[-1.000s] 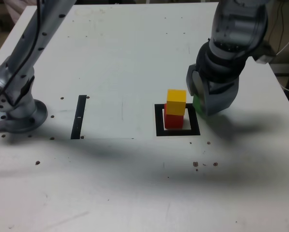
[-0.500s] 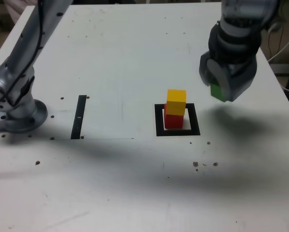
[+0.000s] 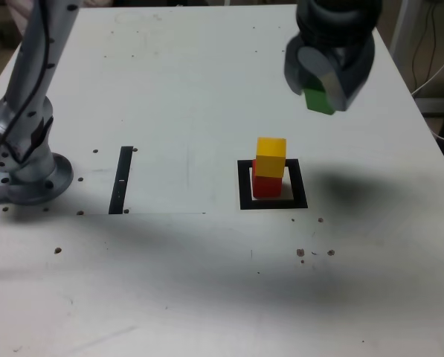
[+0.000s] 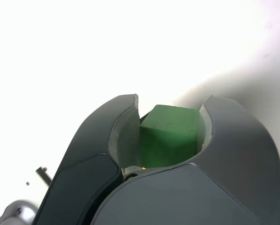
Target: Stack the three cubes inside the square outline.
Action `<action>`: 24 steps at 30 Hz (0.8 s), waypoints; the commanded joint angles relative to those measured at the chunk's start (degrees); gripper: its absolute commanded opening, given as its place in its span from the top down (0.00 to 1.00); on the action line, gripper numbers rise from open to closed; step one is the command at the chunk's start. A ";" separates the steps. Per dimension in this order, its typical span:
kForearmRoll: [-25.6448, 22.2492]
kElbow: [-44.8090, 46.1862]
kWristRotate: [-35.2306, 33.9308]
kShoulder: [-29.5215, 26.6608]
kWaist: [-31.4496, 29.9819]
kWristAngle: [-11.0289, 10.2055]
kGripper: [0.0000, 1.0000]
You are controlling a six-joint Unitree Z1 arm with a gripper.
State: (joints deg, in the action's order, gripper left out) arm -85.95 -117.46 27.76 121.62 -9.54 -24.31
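Above the white table (image 3: pixel 169 89), the gripper (image 3: pixel 322 93) pinches the green cube (image 3: pixel 319 100), up and toward the exterior view's right of the stack. Yellow cube (image 3: pixel 271 157) sits on red cube (image 3: pixel 265 184) inside the square outline (image 3: pixel 245 186). Last step: centre green over yellow, lower gently, then release.

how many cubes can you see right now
3: the red cube inside the square outline, the yellow cube on top of it, the green cube held aloft by the gripper.
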 commanded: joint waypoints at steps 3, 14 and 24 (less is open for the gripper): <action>-3.85 0.12 -2.04 -1.69 -0.05 2.79 0.78; -7.83 2.98 -13.74 -3.66 -0.77 6.58 0.78; -7.83 4.67 -27.08 -3.89 -0.66 8.55 0.81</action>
State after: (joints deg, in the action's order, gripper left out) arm -92.99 -112.93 1.74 118.21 -10.50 -16.40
